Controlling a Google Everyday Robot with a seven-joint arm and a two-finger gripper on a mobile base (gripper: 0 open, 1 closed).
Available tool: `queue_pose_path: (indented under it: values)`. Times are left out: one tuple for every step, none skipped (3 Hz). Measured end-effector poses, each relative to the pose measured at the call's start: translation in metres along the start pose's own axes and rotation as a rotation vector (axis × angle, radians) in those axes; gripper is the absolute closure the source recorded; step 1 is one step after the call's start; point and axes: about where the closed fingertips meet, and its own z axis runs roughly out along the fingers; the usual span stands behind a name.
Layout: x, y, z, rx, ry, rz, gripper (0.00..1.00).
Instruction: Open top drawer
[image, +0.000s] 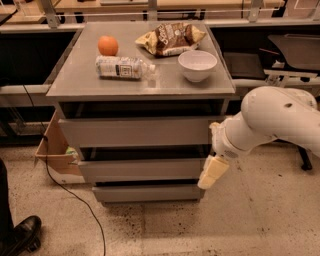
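The top drawer (135, 131) is a wide flat grey front below a dark gap under the cabinet's top, and it looks partly open. Below it are a middle drawer front (142, 169) and a narrower bottom one (147, 192). My gripper (212, 173) hangs from the white arm (272, 120) at the cabinet's right front corner, level with the middle drawer and below the top drawer's right end. It points down and left and holds nothing that I can see.
On the cabinet top (75, 82) lie an orange (108, 45), a plastic bottle (122, 67) on its side, a chip bag (170, 38) and a white bowl (197, 65). A cardboard box (54, 150) stands at the left. A cable (75, 200) and a shoe (22, 235) are on the floor.
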Motion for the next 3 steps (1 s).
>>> queue_pose_path:
  values:
    - [-0.011, -0.022, 0.025, 0.024, -0.04, 0.01, 0.0]
    - [-0.017, -0.048, 0.05, 0.049, -0.079, 0.031, 0.0]
    - [-0.018, -0.073, 0.072, 0.075, -0.115, 0.047, 0.0]
